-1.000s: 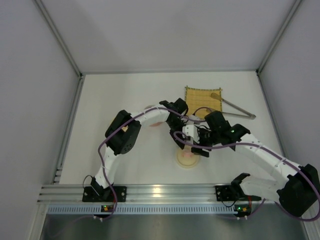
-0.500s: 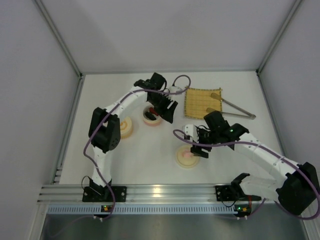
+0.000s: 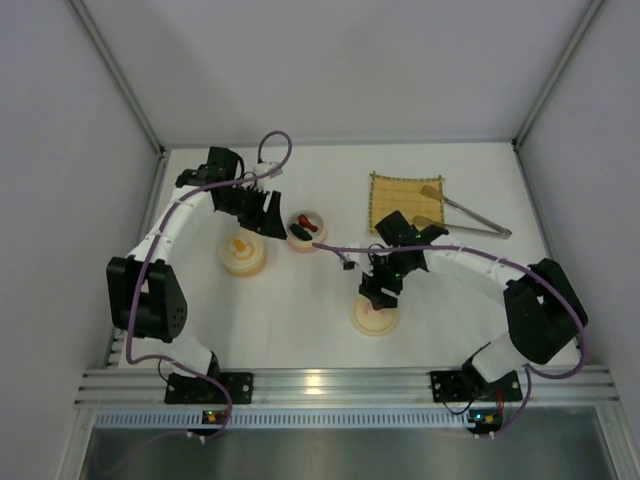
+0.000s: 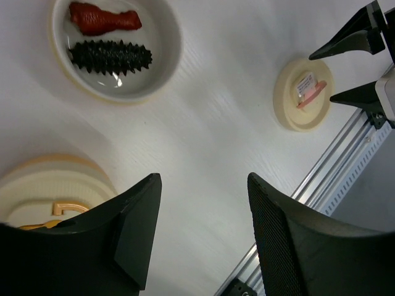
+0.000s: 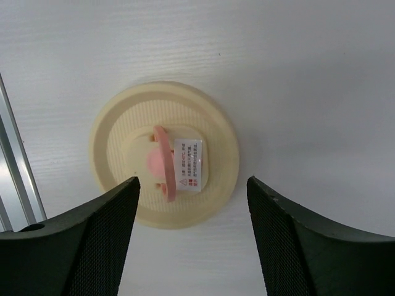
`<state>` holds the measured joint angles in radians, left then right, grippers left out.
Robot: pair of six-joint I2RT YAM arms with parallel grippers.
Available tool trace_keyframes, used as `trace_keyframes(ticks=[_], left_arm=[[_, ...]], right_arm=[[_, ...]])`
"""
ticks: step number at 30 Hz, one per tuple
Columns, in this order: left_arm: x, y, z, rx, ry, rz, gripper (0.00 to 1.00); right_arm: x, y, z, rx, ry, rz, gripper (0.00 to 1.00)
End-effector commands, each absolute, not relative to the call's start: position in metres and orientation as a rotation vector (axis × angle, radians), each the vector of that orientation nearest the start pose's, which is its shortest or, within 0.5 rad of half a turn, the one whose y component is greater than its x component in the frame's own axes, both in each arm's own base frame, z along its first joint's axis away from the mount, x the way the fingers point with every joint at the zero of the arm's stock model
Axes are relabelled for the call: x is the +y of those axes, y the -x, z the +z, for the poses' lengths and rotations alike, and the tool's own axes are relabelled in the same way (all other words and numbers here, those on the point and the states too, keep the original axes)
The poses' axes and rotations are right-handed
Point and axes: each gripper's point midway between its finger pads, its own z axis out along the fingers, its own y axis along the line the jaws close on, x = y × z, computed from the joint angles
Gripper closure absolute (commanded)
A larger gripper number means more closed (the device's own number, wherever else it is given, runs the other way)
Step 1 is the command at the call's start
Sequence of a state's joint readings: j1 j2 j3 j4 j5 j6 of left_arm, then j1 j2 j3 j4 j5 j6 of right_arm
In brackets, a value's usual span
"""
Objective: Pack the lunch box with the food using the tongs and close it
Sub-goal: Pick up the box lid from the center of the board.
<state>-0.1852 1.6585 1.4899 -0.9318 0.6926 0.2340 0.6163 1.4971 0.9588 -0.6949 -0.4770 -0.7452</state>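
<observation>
A cream lunch box bowl (image 3: 305, 231) (image 4: 162, 24) holds two pieces of food: a red-brown piece (image 4: 103, 18) and a black spiky piece (image 4: 110, 56). My left gripper (image 3: 262, 211) (image 4: 203, 179) is open and empty, just left of the bowl and above the bare table. A loose cream lid with a pink handle (image 3: 375, 316) (image 5: 163, 154) (image 4: 303, 94) lies flat. My right gripper (image 3: 384, 286) (image 5: 192, 182) hovers open over it, one finger to each side, not touching. The silver tongs (image 3: 472, 216) rest at the back right, one end on a yellow mat (image 3: 404, 199).
A closed cream container with an orange-handled lid (image 3: 243, 255) (image 4: 52, 196) stands left of the bowl, under my left gripper's near side. The aluminium rail (image 3: 320, 385) runs along the near edge. Grey walls enclose the table on three sides.
My left arm has swung from the middle of the table to the back left, uncovering the bowl and the closed container. My right gripper has stayed over the pink-handled lid.
</observation>
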Motion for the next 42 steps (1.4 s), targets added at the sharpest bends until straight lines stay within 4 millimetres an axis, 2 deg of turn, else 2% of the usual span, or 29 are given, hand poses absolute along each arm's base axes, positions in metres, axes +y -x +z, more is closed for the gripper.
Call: trace_keyframes(ticks=[1,4,8,13,19,24,31,33,37,40,42], left_arm=[[-0.16,-0.326,0.188,2.376,-0.696,-0.906,0.37],[-0.142,-0.334,0.198,2.332,-0.601,-0.888,0.38],[-0.127,-0.337,0.208,2.305,-0.531,-0.925,0.38],[-0.11,-0.343,0.212,2.294,-0.458,-0.937,0.39],[-0.11,-0.344,0.218,2.278,-0.453,-0.942,0.39],[-0.109,-0.344,0.219,2.272,-0.452,-0.937,0.39],[-0.108,-0.345,0.22,2.269,-0.439,-0.932,0.4],[-0.106,-0.346,0.222,2.263,-0.434,-0.927,0.4],[-0.103,-0.346,0.223,2.259,-0.424,-0.919,0.4],[-0.101,-0.347,0.221,2.266,-0.409,-0.916,0.4],[-0.099,-0.348,0.222,2.265,-0.398,-0.917,0.4]], right_arm=[[0.24,-0.202,0.069,1.98,1.827,0.681,0.31],[0.242,-0.191,0.056,2.003,1.858,0.674,0.32],[0.243,-0.191,0.049,1.996,1.88,0.637,0.35],[0.242,-0.192,0.045,1.999,1.89,0.622,0.45],[0.23,-0.189,0.029,1.999,1.938,0.561,0.47],[0.224,-0.183,0.024,2.002,1.946,0.556,0.54],[0.229,-0.178,0.034,1.974,1.918,0.565,0.61],[0.226,-0.172,0.032,1.965,1.934,0.549,0.62],[0.224,-0.168,0.038,1.923,1.921,0.501,0.64],[0.224,-0.171,0.04,1.916,1.894,0.458,0.69],[0.222,-0.173,0.038,1.928,1.879,0.425,0.78]])
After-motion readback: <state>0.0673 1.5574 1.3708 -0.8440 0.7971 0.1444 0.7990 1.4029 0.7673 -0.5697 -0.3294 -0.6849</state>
